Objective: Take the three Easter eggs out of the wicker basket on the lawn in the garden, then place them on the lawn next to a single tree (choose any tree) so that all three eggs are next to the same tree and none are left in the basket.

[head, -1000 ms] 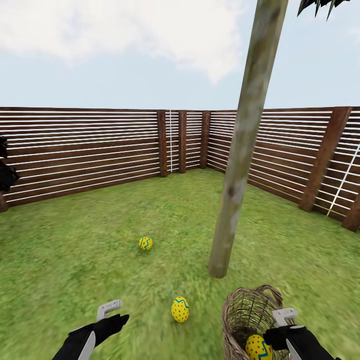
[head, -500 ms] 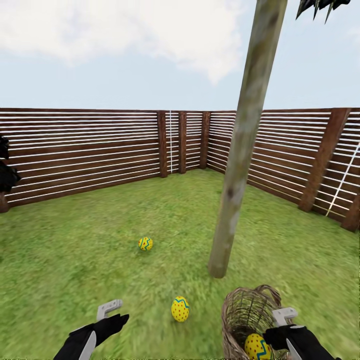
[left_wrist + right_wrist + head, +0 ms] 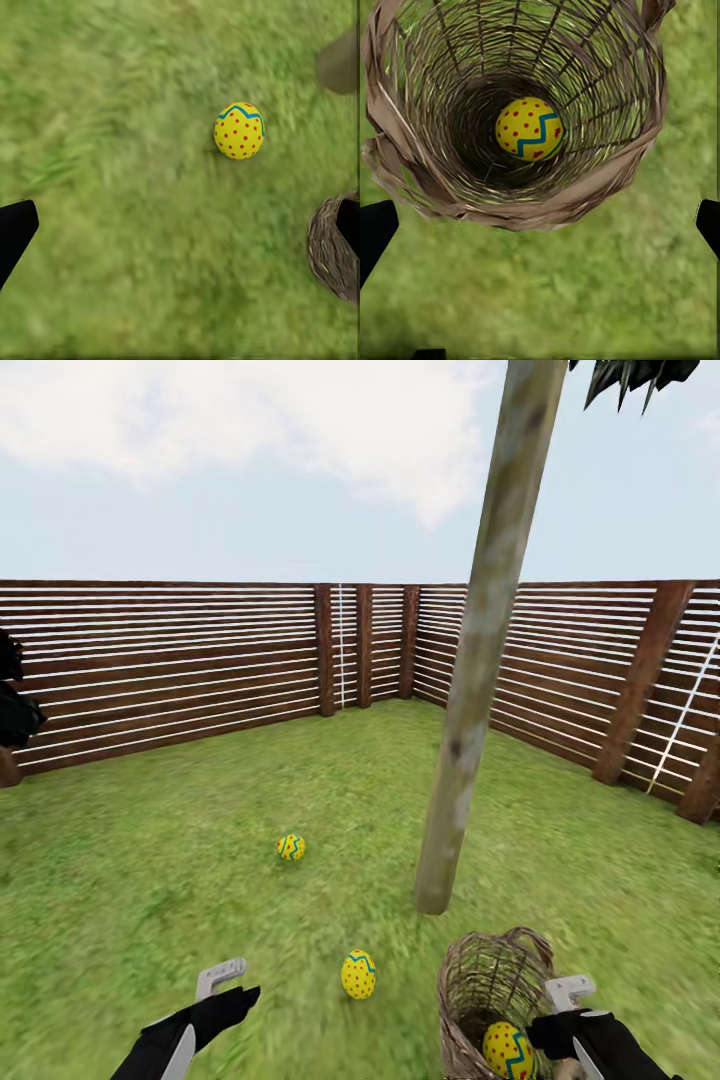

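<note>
Two yellow Easter eggs lie on the lawn [image 3: 150, 880]: one [image 3: 291, 847] left of the pale tree trunk [image 3: 470, 690], another [image 3: 359, 974] nearer me, which the left wrist view shows as an egg [image 3: 239, 130] on grass. The third egg [image 3: 509, 1050] rests inside the wicker basket [image 3: 470, 985], standing just in front of the trunk's base. My right gripper [image 3: 565, 1000] hovers open at the basket's right rim; its wrist view looks down into the basket [image 3: 405, 172] at the egg [image 3: 529, 128]. My left gripper [image 3: 228, 978] hangs open and empty over grass, left of the near egg.
A brown slat fence [image 3: 180, 670] encloses the lawn on the left, back and right, meeting at a corner behind the tree. Dark foliage [image 3: 12, 700] pokes in at the left edge. Grass stretches between me and the fence.
The scene has shifted slightly, so the camera moved a little. Eggs and basket have shifted slightly relative to both grippers.
</note>
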